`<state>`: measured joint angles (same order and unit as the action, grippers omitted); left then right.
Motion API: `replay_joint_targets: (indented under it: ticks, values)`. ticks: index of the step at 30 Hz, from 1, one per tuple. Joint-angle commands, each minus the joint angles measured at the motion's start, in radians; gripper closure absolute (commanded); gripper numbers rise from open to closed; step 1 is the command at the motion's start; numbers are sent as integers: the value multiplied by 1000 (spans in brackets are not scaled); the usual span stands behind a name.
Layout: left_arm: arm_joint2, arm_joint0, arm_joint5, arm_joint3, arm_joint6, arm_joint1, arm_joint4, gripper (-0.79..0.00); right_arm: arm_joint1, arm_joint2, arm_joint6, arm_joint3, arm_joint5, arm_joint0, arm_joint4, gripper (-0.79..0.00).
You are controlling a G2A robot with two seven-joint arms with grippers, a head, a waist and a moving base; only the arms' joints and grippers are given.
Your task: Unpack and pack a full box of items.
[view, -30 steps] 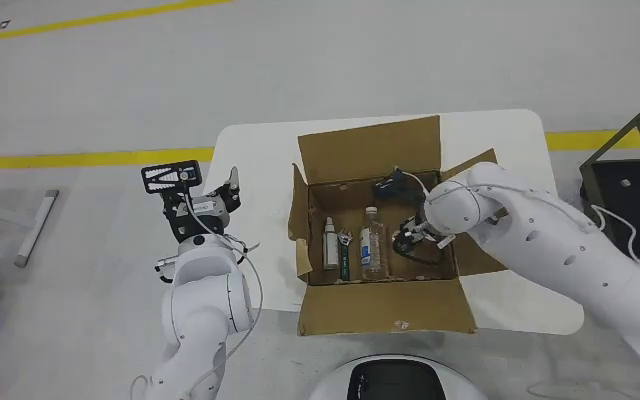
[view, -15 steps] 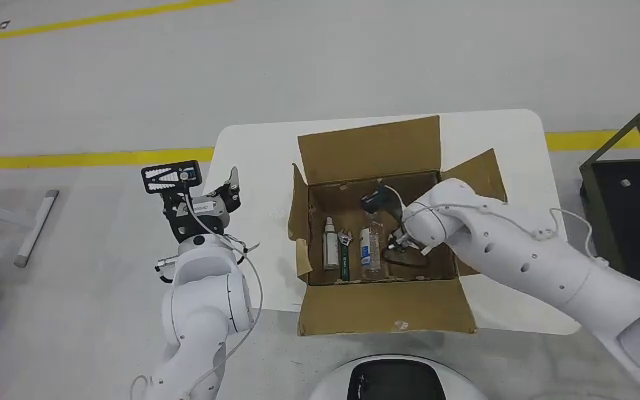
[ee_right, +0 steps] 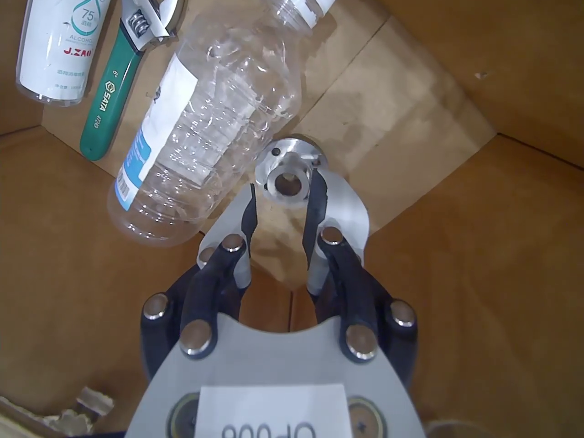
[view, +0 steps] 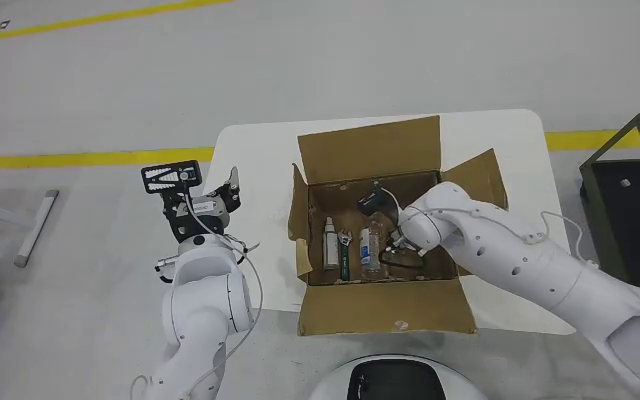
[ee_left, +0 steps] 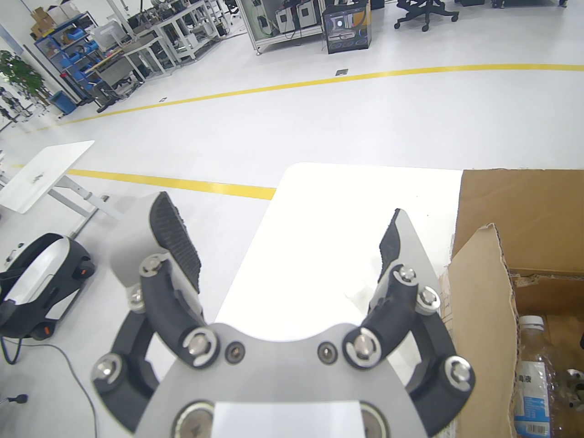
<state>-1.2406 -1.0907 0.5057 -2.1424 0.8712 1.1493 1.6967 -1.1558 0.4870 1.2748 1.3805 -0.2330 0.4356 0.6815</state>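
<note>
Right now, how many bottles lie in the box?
2: the white-labelled bottle, then the clear bottle past the wrench. The right arm may hide others.

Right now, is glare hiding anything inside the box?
Right wrist view: bright highlights on the clear bottle and metal ring, both readable. Left wrist view: the table glares white, and the yellow floor line bows from lens distortion.

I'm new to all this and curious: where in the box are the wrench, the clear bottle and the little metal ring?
adjustable wrench (ee_right: 112,93), right wrist view, on its green handle.
clear plastic bottle (ee_right: 214,97), right wrist view, on its mid-body.
metal ring (ee_right: 292,157), right wrist view, on its flat face.
</note>
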Motion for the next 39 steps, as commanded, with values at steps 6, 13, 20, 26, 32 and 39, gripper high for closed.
replay_joint_targets:
  ticks: [6,13,20,26,32,39]
  values:
    - [0,0,0,0,0,0,0,-785,0,54,-3,29,-9,0,-4,-215]
    - [0,0,0,0,0,0,0,-785,69,343,-4,229,-27,52,-127,0]
    - [0,0,0,0,0,0,0,-785,156,887,-128,486,-47,301,-318,0]
    - [0,0,0,0,0,0,0,-785,177,1271,-287,557,-78,594,-457,0]
    - [0,0,0,0,0,0,0,-785,162,1472,-421,465,-40,828,-696,0]
    - [0,0,0,0,0,0,0,-785,146,1401,-385,360,29,910,-896,0]
